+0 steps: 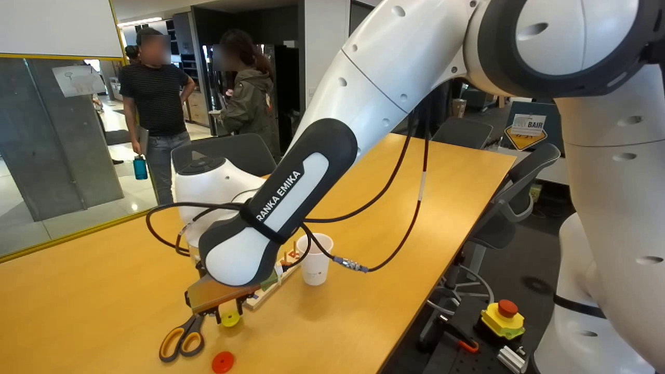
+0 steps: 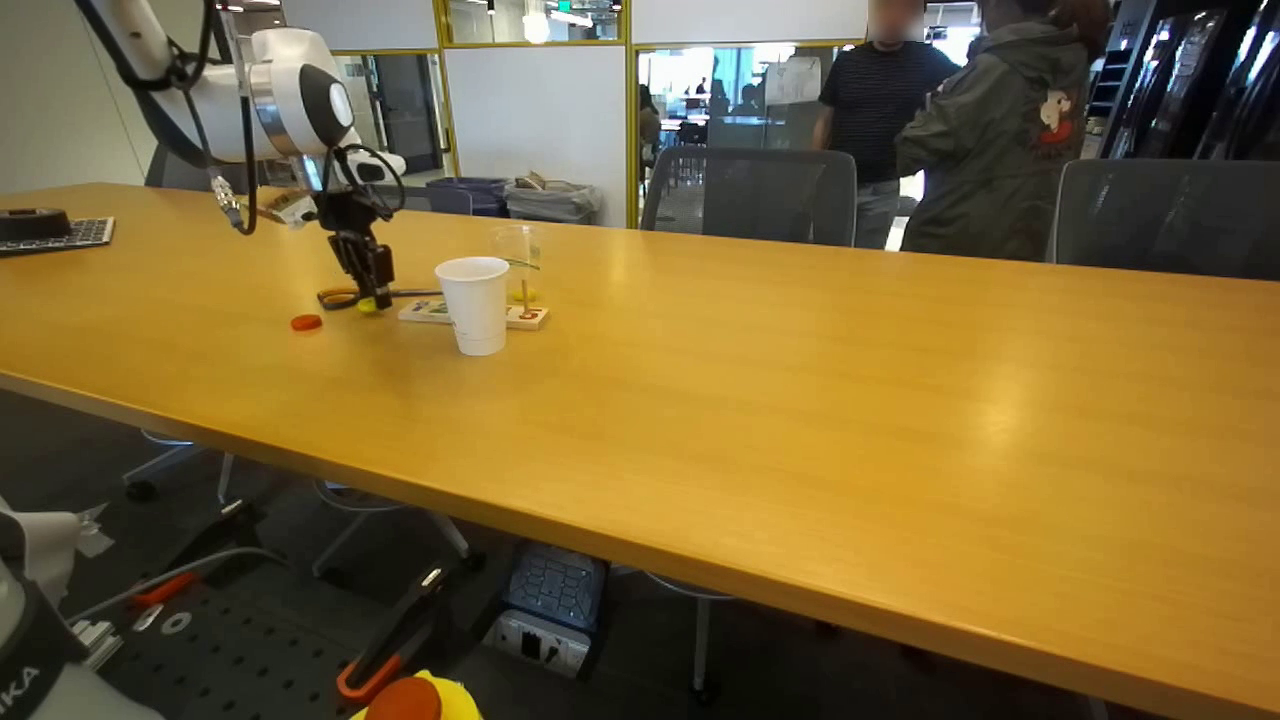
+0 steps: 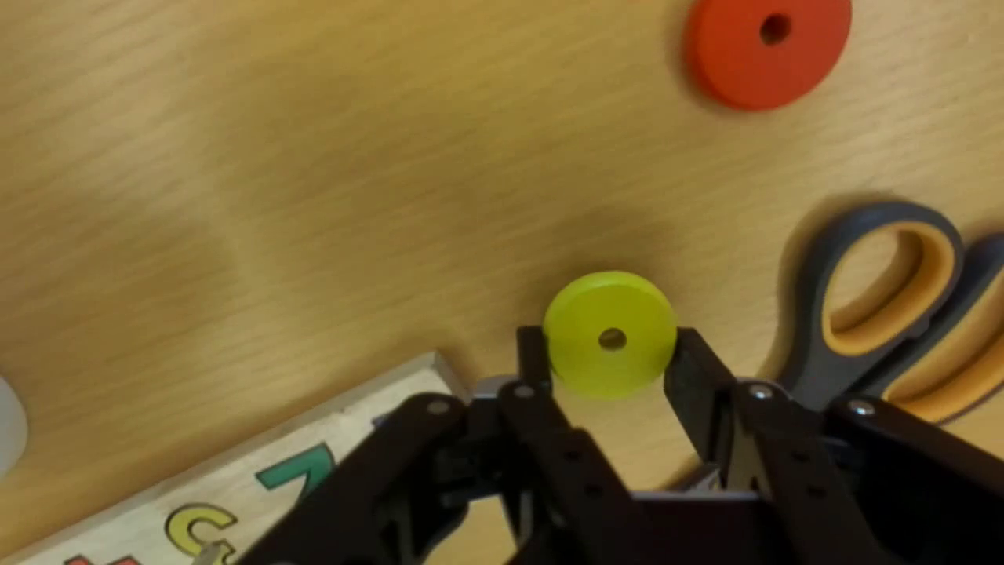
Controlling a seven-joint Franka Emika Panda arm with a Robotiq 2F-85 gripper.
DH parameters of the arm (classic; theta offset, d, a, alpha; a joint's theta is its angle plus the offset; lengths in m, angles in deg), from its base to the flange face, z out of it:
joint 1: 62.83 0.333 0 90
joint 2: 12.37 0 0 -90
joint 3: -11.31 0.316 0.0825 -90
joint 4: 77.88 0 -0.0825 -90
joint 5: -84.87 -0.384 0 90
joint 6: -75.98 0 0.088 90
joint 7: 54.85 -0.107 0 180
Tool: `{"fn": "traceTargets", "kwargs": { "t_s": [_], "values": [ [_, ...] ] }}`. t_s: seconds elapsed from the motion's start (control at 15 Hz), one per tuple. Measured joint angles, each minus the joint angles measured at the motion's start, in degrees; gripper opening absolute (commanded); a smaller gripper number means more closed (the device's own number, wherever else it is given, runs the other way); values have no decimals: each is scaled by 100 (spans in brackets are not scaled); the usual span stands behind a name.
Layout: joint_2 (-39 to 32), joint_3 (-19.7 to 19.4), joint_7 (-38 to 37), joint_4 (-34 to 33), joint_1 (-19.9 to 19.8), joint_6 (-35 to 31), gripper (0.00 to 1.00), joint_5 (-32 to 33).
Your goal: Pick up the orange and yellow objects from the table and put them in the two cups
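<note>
One yellow disc point(image 3: 610, 362) is grasped by the gripper point(image 3: 609, 345), its two fingertips point(image 3: 535, 353) touching the rim on opposite sides; whether the disc rests on the table point(image 3: 314, 196) or is just clear of it cannot be told. One red-orange disc point(image 3: 761, 67) lies flat on the table near it. One pair of scissors point(image 3: 867, 362), with two grey loops lined in orange, lies to one side of the gripper; one pale board point(image 3: 235, 471) with coloured figures and at least one upright peg point(image 2: 525, 297) lies to the other. Two cups stand past these. The white cup point(image 2: 478, 312) is upright just beside the board, apart from the held disc, its floor hidden in both exterior views, so its contents cannot be told. The clear cup point(image 2: 508, 247) shows in an exterior view behind the board; one more patch of yellow point(image 2: 516, 296) appears low against it, though whether inside or behind is unclear. Farther out are one red button point(image 1: 507, 308) on a yellow base point(image 1: 499, 324) near the foot of the white arm point(image 1: 384, 67), two bins point(image 2: 467, 198), the grey one showing something brown point(image 2: 535, 182) at its top, and at least two people point(image 1: 156, 104) standing beyond the table.
</note>
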Motion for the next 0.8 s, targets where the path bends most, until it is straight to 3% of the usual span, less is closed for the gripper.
{"fn": "traceTargets", "kwargs": {
  "t_s": [0.47,0.8],
  "values": [
    [197,-335,-107,-737,-26,105,20,373],
    [177,-623,-104,-1099,-265,131,20,651]
  ]
}}
